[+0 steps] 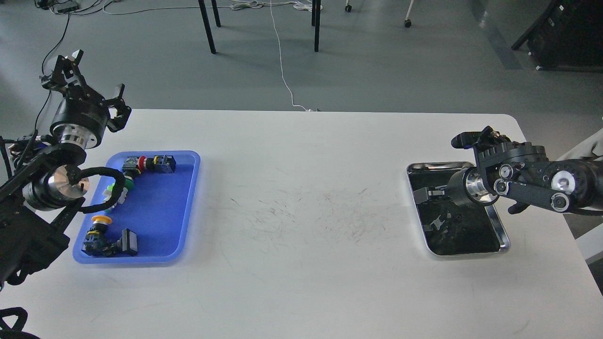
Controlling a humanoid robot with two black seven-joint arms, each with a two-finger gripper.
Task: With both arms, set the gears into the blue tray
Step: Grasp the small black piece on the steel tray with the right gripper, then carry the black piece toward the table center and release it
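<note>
The blue tray lies at the table's left and holds several colourful push-button switches. My left gripper is raised beyond the tray's far left corner, open, with nothing between its fingers. At the table's right, my right gripper reaches low over the far left part of the silver tray. Its dark fingers merge with the tray's dark bottom, so its state is unclear. One gear shows faintly as a tiny round mark on that bottom, right of the gripper. I cannot make out the other.
Switches lie at the blue tray's far end, left side and near end. A black cable loop of my left arm hangs over the tray's left part. Chair legs and cables stand on the floor beyond the table.
</note>
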